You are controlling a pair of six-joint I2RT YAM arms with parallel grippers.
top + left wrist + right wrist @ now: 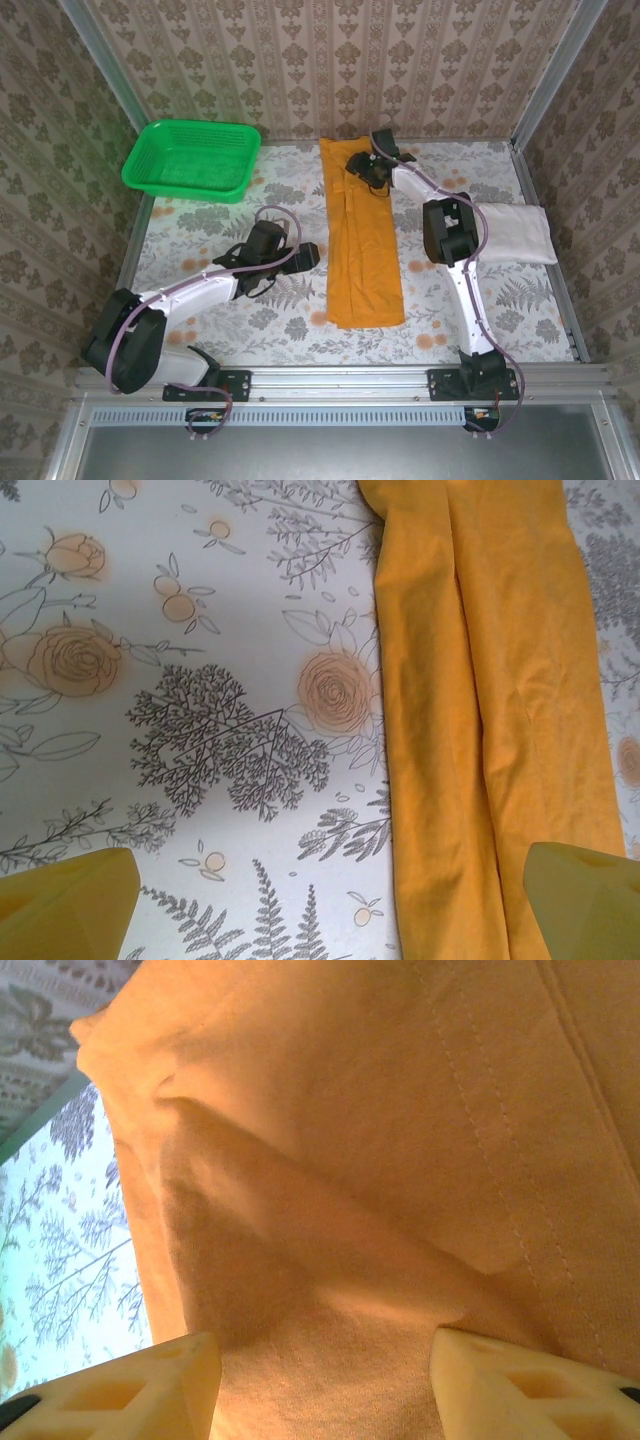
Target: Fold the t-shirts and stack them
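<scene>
Fingers of my right end effector stand spread apart over the far end of the mustard-orange t-shirt, whose cloth is rumpled into a soft ridge between them. My left end effector hangs spread wide above the desk, just beside the shirt's left edge. The shirt is folded into a long narrow band, plain orange on top, with a crease down its length. Its long axis runs from near my bases toward the back wall, mid-desk. The white t-shirt lies folded at the right edge, and the green basket sits at the far left corner.
</scene>
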